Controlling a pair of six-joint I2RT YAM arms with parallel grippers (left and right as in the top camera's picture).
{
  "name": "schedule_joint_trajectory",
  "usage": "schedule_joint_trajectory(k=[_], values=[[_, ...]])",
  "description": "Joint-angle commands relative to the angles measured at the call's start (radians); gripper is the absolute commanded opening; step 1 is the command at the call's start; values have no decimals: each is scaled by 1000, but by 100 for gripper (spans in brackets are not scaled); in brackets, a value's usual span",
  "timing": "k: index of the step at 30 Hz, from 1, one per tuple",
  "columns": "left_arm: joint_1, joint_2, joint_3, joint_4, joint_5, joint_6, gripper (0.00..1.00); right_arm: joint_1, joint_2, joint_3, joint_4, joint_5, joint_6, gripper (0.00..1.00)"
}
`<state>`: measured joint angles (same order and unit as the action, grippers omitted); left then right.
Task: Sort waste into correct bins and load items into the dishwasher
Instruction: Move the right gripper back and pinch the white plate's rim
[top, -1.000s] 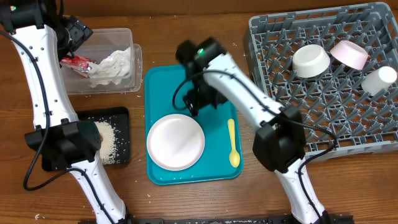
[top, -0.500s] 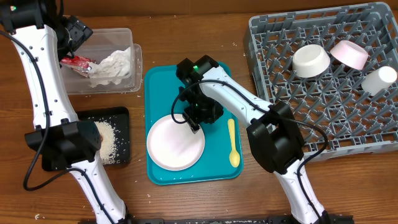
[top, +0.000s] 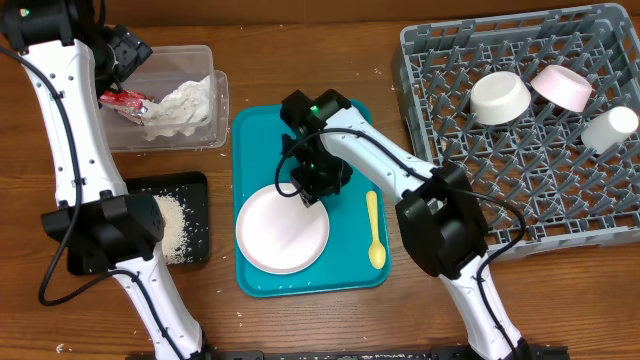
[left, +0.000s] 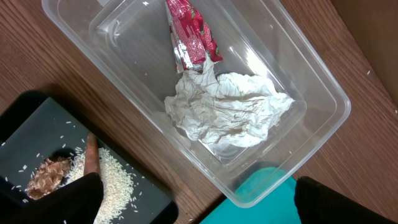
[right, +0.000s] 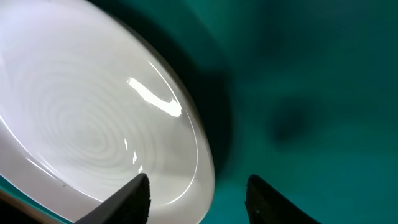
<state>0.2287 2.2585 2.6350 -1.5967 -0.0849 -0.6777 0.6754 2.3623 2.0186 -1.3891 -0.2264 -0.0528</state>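
The round plate (top: 282, 228) lies on the teal tray (top: 258, 135), with the yellow spoon (top: 375, 230) to its right. My right gripper (top: 308, 192) is open and low at the plate's far rim; in the right wrist view the rim (right: 205, 155) sits between the two fingers (right: 198, 202). My left gripper (top: 128, 48) is open above the clear tub (left: 314, 81), which holds the white napkin (left: 227, 112) and red wrapper (left: 189, 34). The black tray (top: 190, 190) holds rice (left: 115, 177), the brown lump (left: 46, 177) and the orange-brown stick (left: 91, 155). The grey rack (top: 530, 190) holds the white bowl (top: 500, 97), pink dish (top: 562, 86) and white cup (top: 610, 128).
Brown wooden tabletop (top: 310, 310) surrounds everything. The teal tray's raised rim runs close to the clear tub's right wall and the rack's left edge.
My right gripper has come down from the tray's far middle to the plate's far rim, then edged slightly left. The left arm has stayed still.
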Motion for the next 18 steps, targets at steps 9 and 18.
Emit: schedule_joint_trajectory(k=[9, 18], values=[[-8, 6, -4, 1, 4, -2, 100, -2, 48, -4, 8, -11, 4, 35], [-8, 6, -4, 1, 4, -2, 100, -2, 64, -3, 1, -11, 35, 12]])
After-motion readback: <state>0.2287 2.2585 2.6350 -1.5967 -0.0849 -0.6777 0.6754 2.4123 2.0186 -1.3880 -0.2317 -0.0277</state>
